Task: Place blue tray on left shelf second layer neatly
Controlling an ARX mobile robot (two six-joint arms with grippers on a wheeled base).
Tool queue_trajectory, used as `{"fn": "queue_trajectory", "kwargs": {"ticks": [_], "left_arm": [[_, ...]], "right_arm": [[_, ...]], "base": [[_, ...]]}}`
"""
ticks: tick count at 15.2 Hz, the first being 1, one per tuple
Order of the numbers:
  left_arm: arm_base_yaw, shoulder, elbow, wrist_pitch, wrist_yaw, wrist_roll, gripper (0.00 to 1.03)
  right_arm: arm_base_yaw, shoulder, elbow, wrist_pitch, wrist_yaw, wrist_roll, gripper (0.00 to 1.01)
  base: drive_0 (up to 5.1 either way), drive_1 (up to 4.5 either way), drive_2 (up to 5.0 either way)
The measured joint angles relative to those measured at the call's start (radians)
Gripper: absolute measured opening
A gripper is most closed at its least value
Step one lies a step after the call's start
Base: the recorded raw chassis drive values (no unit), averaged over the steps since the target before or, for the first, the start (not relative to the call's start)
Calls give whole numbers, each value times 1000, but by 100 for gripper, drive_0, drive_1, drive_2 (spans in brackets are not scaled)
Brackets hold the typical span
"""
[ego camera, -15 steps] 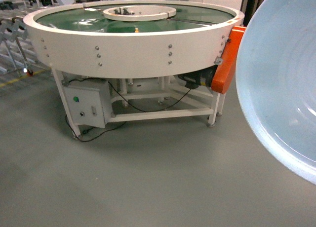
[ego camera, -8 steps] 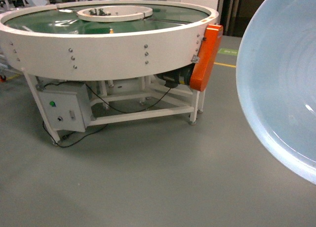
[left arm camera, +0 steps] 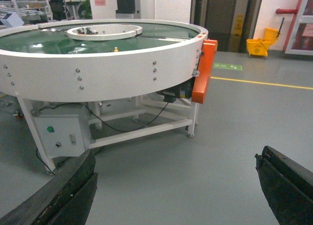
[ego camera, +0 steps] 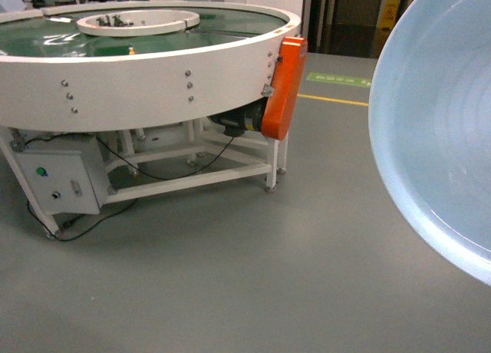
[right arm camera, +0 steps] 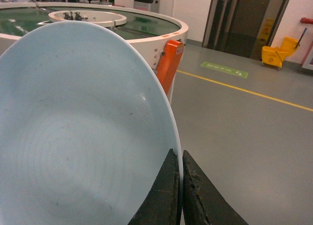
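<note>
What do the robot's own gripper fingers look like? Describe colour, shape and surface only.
Only finger parts show; no arm links, cables or markings are in view. The left gripper has two broad, dark charcoal fingers with a matte, layered, slightly scuffed look. The right gripper has two black fingers tapering to narrow tips, with a rough, grainy inner face.

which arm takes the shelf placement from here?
Right. Its tool is already clamped on the blue tray rim. Left tool is open and empty. No shelf is in view yet.
</note>
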Motion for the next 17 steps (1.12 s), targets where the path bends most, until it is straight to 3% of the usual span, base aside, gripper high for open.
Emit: {"fn": "queue_trajectory", "kwargs": {"ticks": [17], "left_arm": [[0, 0, 0, 0, 0, 0, 98]], "right_arm": [[-1, 4, 0, 0, 1, 0, 2]], "base": [[-121, -121, -121]]}}
